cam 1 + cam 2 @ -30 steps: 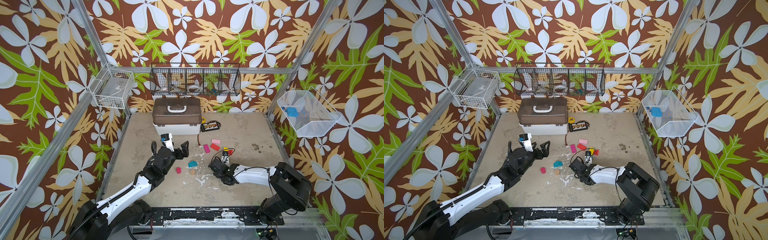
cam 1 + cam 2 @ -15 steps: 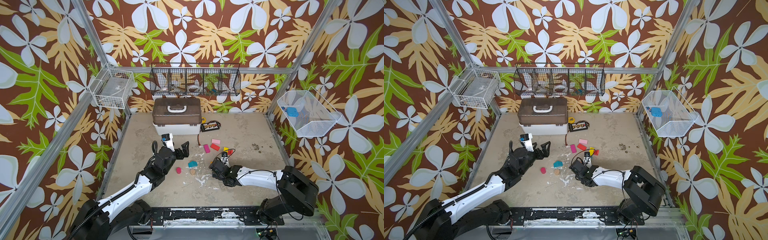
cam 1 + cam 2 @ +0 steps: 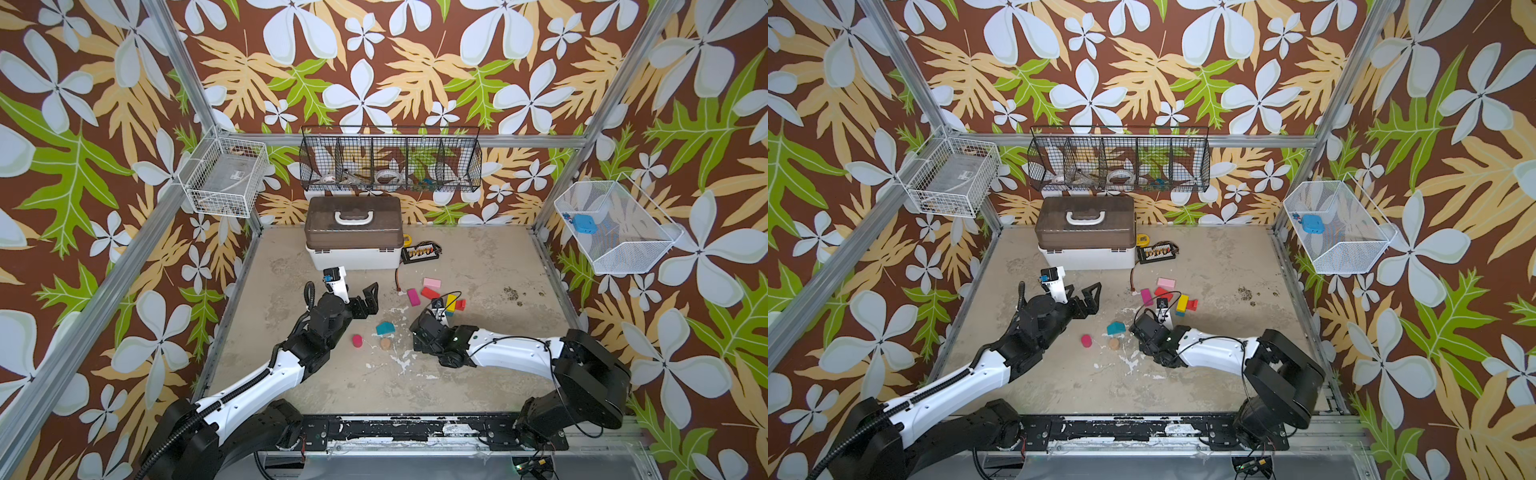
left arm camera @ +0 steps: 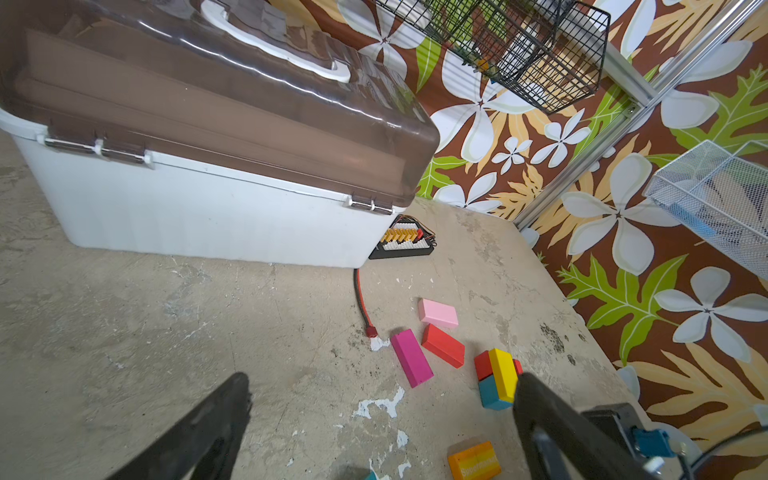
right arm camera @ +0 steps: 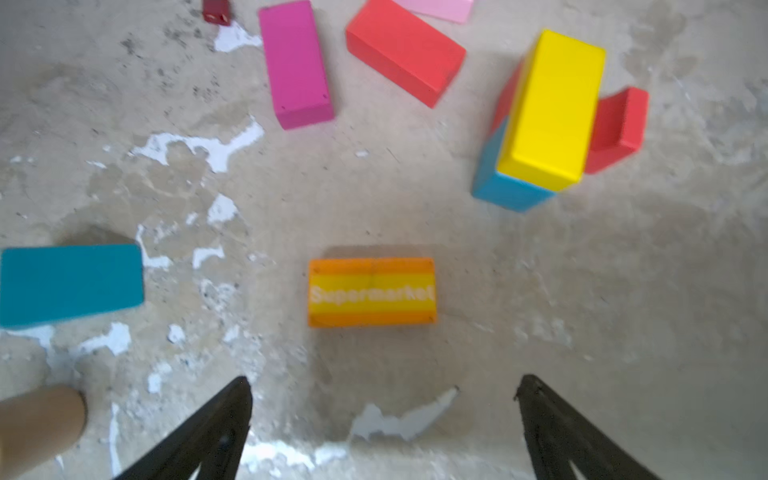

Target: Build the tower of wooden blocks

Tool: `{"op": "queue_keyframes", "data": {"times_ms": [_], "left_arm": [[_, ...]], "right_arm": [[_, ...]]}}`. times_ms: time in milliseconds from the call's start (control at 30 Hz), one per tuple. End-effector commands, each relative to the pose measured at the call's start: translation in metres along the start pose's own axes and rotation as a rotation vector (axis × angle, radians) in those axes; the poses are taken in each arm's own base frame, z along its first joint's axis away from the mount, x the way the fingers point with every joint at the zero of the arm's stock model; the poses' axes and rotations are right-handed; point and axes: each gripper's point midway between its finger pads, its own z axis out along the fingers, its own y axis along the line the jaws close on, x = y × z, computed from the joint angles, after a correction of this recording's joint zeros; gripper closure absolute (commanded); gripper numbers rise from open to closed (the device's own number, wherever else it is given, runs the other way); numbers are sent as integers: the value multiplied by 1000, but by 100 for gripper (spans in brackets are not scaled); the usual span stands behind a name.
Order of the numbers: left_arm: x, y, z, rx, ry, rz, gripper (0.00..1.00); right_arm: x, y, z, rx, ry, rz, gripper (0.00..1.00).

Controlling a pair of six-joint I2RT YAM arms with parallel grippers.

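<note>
The tower [image 3: 1183, 304] is only a beginning: a yellow bar [image 5: 552, 108] lies across a blue cube [image 5: 511, 191] and a red arch [image 5: 619, 129], to the right of the middle of the table in both top views. The other blocks lie loose on the table. A magenta bar [image 5: 297, 62], a red bar [image 5: 405, 50] and a pink bar [image 4: 438, 312] are just beside the stack, while a teal roof piece [image 3: 385, 328], a crimson cylinder [image 3: 357, 340] and a tan cylinder [image 3: 386, 343] are nearer the middle. The right gripper [image 5: 382, 382] is spread wide and holds nothing. It is low over the table and points at an orange block [image 5: 372, 292] that lies flat just ahead of its fingertips. I judge that the step in hand is the rising away from this block. The next move calls for moving toward the stack and leaving the block on the table, without pushing it away. The left gripper [image 4: 382, 380] is also released and empty, and it waits in front of the toolbox [image 4: 208, 208]. The right wrist view shows the orange block whole, with its printed word, but in both top views the right gripper hides it. Only the top views show the crimson cylinder and how both arms are placed.
</note>
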Motion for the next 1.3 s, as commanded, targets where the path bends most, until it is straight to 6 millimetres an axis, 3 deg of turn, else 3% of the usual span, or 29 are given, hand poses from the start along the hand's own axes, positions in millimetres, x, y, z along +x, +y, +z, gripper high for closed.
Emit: {"op": "queue_keyframes", "data": {"times_ms": [0, 100, 267, 367, 433, 533, 667, 700, 767, 833, 933, 1033, 1100, 1267], "left_arm": [[-7, -3, -1, 12, -24, -14, 0], [-7, -4, 0, 15, -22, -14, 0], [-7, -1, -1, -1, -22, -10, 0], [-8, -2, -2, 6, -30, -10, 0], [-9, -1, -2, -1, -29, -3, 0], [-8, 3, -4, -17, -33, 0, 0], [-2, 5, -2, -11, -26, 2, 0], [-1, 5, -1, -13, -20, 3, 0], [1, 4, 1, -13, -7, 5, 0], [2, 4, 2, -15, -2, 9, 0], [1, 8, 1, -35, -10, 19, 0], [1, 9, 0, -36, -14, 18, 0], [1, 8, 0, -33, -12, 20, 0], [3, 7, 2, -28, -7, 18, 0]], "right_arm": [[-8, 3, 9, -6, 14, -22, 1], [-12, 5, 7, -20, 15, -29, 11], [-42, 10, -32, -84, -34, -81, 8], [-72, 2, -63, -82, -138, -159, 2], [-87, 13, -85, -188, -246, -291, 0], [-91, 34, -129, -420, -403, -450, 1], [-90, 41, -193, -590, -671, -733, 12], [-90, 39, -202, -591, -723, -791, 9], [-89, 37, -205, -582, -723, -920, 13], [-75, 44, -200, -612, -664, -1149, 25], [-48, 47, -186, -663, -524, -1366, 22], [-60, 40, -164, -615, -430, -1359, 20], [-61, 35, -154, -673, -337, -1338, 25], [-34, 24, -115, -678, -147, -1443, 26]]}}
